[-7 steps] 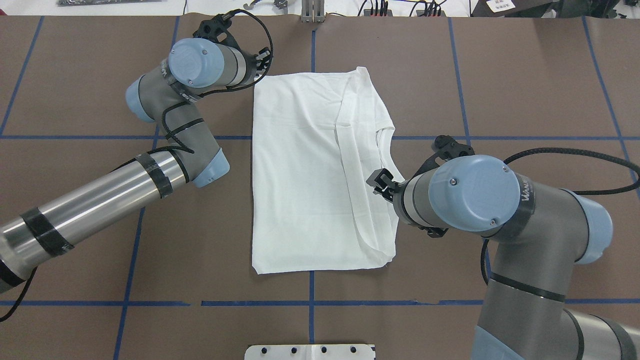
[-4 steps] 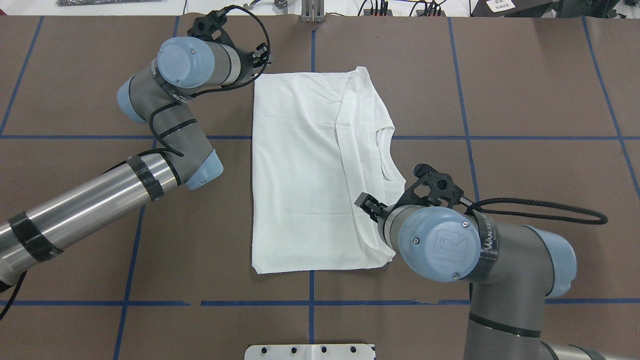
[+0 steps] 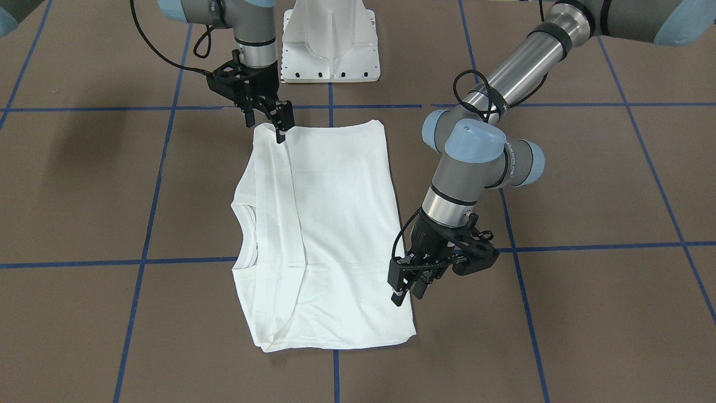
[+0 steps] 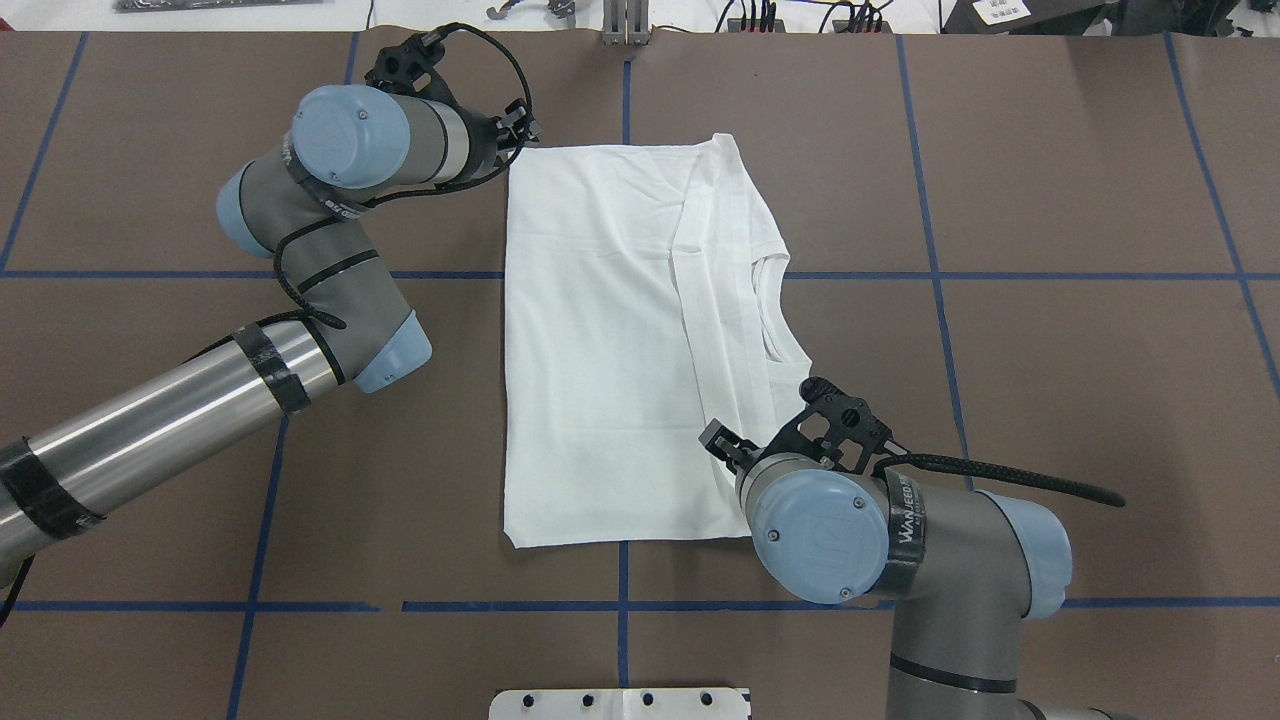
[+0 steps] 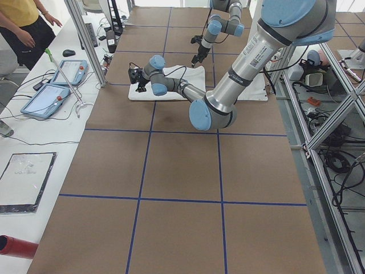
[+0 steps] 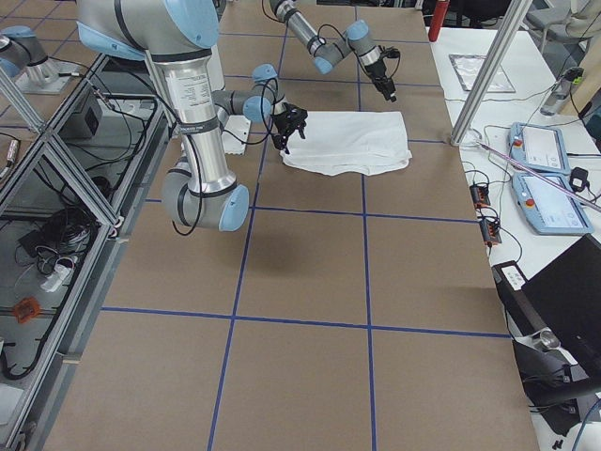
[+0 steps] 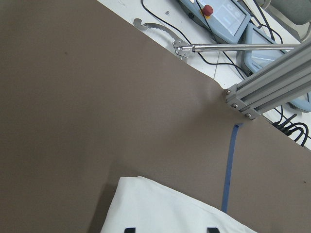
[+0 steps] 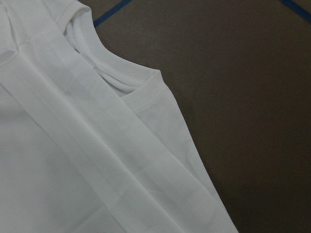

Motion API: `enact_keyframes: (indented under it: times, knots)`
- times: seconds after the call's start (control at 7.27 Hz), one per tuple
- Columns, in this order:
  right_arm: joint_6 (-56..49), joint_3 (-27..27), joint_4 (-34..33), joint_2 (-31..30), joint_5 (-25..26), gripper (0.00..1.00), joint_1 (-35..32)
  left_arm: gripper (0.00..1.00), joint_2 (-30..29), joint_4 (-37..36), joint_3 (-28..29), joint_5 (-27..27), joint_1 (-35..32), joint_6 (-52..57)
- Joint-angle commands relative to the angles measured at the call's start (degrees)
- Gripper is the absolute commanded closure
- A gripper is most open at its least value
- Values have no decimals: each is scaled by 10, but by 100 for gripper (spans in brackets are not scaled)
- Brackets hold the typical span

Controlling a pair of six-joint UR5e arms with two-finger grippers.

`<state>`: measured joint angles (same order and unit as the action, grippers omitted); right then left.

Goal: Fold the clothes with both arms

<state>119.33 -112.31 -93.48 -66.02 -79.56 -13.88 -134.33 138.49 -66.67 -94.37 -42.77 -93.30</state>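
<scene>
The white T-shirt (image 4: 600, 340) lies folded into a tall rectangle on the brown table, its sleeve laid as a band down the right side and the collar (image 4: 765, 310) at the right edge. My left gripper (image 4: 515, 130) stands open over the shirt's far left corner; in the left wrist view that corner (image 7: 170, 208) lies ahead of the left fingertip. My right gripper (image 3: 265, 126) hangs open at the shirt's near right corner (image 3: 279, 140), one finger just at the cloth. The right wrist view shows the collar (image 8: 104, 73) and sleeve band. In the front-facing view the left gripper (image 3: 408, 291) holds nothing.
The white pedestal base (image 3: 330, 45) stands at the robot's edge of the table. Beyond the far edge are an aluminium post (image 7: 267, 92), cables and teach pendants (image 6: 554, 178). A person (image 5: 23, 23) stands by the side bench. Blue tape lines (image 4: 620, 605) grid the mat.
The right arm has swung back toward the robot, its gripper sliding along the shirt's right edge from the collar to the near corner. The left wrist shifted slightly left. The shirt lies unchanged.
</scene>
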Motion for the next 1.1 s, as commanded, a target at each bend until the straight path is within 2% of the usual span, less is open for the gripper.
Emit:
enact_keyframes:
  times: [0.0,0.55,0.96]
  knots:
    - [6,18,9,-2,1,4,15,41,5,-2,-9,0,1,-2]
    - [9,15,5,-8,1,15,19,41,6,-1,-9,0,2,-14]
    - [6,5,3,-16,-2,17,15,41,7,0,-9,0,2,-17]
